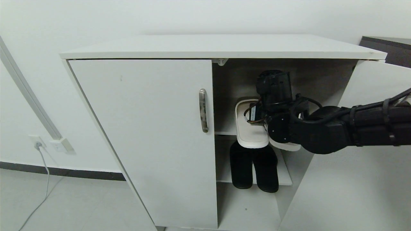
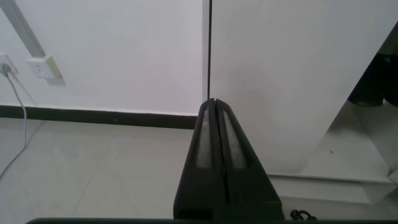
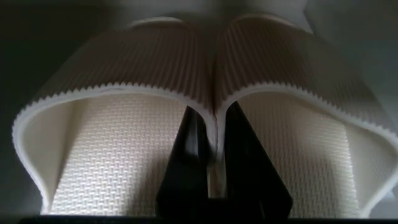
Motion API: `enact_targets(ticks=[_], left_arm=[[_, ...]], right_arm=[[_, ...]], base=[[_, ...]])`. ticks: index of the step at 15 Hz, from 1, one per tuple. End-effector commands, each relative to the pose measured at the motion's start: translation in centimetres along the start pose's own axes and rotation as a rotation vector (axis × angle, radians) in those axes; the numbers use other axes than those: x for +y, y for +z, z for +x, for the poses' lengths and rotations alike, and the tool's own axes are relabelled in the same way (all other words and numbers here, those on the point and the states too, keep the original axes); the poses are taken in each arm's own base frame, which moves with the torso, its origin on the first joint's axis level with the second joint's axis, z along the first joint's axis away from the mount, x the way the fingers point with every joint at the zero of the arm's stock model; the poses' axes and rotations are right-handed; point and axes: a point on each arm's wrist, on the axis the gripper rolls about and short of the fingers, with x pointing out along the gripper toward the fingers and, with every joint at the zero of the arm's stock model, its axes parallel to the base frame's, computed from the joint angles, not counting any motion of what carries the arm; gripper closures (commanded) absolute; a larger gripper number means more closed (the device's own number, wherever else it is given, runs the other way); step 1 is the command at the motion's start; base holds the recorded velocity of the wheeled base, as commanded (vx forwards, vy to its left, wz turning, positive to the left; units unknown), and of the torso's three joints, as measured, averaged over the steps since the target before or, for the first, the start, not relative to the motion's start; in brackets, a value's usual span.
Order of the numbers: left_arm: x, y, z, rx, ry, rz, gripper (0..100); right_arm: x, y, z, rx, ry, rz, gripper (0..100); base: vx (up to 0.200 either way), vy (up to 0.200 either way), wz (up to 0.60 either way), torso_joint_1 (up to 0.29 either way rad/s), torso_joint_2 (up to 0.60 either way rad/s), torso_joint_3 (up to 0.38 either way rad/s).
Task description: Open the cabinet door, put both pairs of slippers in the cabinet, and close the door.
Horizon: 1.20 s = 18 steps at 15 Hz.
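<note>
While the right arm (image 1: 324,128) reaches into the cabinet (image 1: 205,46), the head view shows the left door (image 1: 141,134) shut, with its metal handle (image 1: 203,110) near its inner edge, and the right door (image 1: 346,192) swung open. The white slippers (image 1: 252,134) lie side by side on the upper shelf (image 1: 221,132), heels overhanging its front edge. The black slippers (image 1: 253,170) lie on the lower shelf (image 1: 285,179), heels likewise past its front edge.

Left wrist view: the left gripper (image 2: 213,102) has its fingers pressed flat together with nothing between them. It points at the outer edge of the closed door, above the floor.

Right wrist view: the right gripper (image 3: 214,124) is narrow, pinching the two adjoining inner straps of the white slippers (image 3: 124,162) between its fingers.
</note>
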Motion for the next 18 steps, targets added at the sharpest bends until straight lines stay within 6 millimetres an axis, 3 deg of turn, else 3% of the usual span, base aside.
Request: enact_targets(ticks=[1, 7, 16, 17, 18], left_arm=[[0.0, 0.0, 0.0, 0.002, 0.000, 0.000, 100], [0.0, 0.0, 0.0, 0.002, 0.000, 0.000, 100], [0.0, 0.0, 0.0, 0.002, 0.002, 0.000, 100], [0.0, 0.0, 0.0, 0.002, 0.000, 0.000, 100], [0.0, 0.0, 0.0, 0.002, 0.002, 0.000, 100]], right_arm=[[0.2, -0.1, 1.3, 0.001, -0.017, 0.003, 100], [0.8, 0.1, 2.7, 0.008, 0.005, 0.005, 100], [0.7, -0.6, 3.3, 0.029, -0.007, -0.011, 100], [0.7, -0.6, 3.3, 0.029, -0.006, -0.011, 0], [0.7, -0.6, 3.3, 0.029, -0.006, -0.010, 0]], base=[[0.000, 0.000, 0.00, 0.000, 0.00, 0.000], [0.000, 0.000, 0.00, 0.000, 0.00, 0.000], [0.000, 0.000, 0.00, 0.000, 0.00, 0.000], [0.000, 0.000, 0.00, 0.000, 0.00, 0.000], [0.000, 0.000, 0.00, 0.000, 0.00, 0.000]])
